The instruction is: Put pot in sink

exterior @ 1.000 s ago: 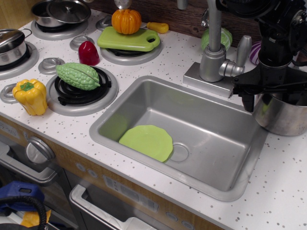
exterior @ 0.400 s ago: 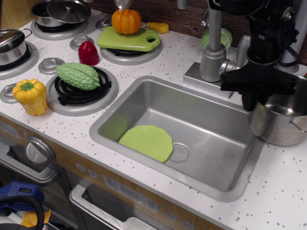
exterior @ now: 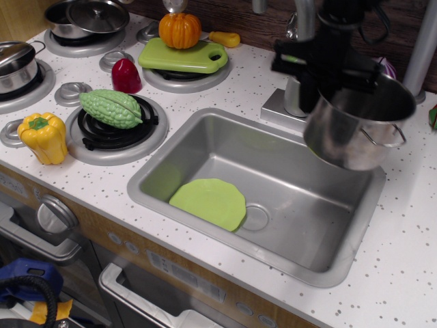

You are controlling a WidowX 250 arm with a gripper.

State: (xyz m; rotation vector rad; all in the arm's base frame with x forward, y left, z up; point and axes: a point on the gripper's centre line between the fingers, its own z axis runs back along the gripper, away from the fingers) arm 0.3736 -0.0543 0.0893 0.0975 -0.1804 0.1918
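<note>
Pot (exterior: 355, 130) is seen lifted clear of the counter at the right of the frame, tilted, hanging over the right end of the sink (exterior: 205, 130). Its left rim is clamped by the gripper (exterior: 326, 68), whose jaws are closed narrow on the wall, though the fingertips themselves are blurred. One wire handle is turned toward the lower right. Below and to the left, a green plate (exterior: 210, 201) is lying on the basin floor beside the drain (exterior: 256, 217). The tap (exterior: 304, 48) is standing just behind the gripper. For a clean finish, the pot should be carried left and lowered level, kept off the tap and the raised rim, and set down on bare steel right of the plate before the jaws are released.
</note>
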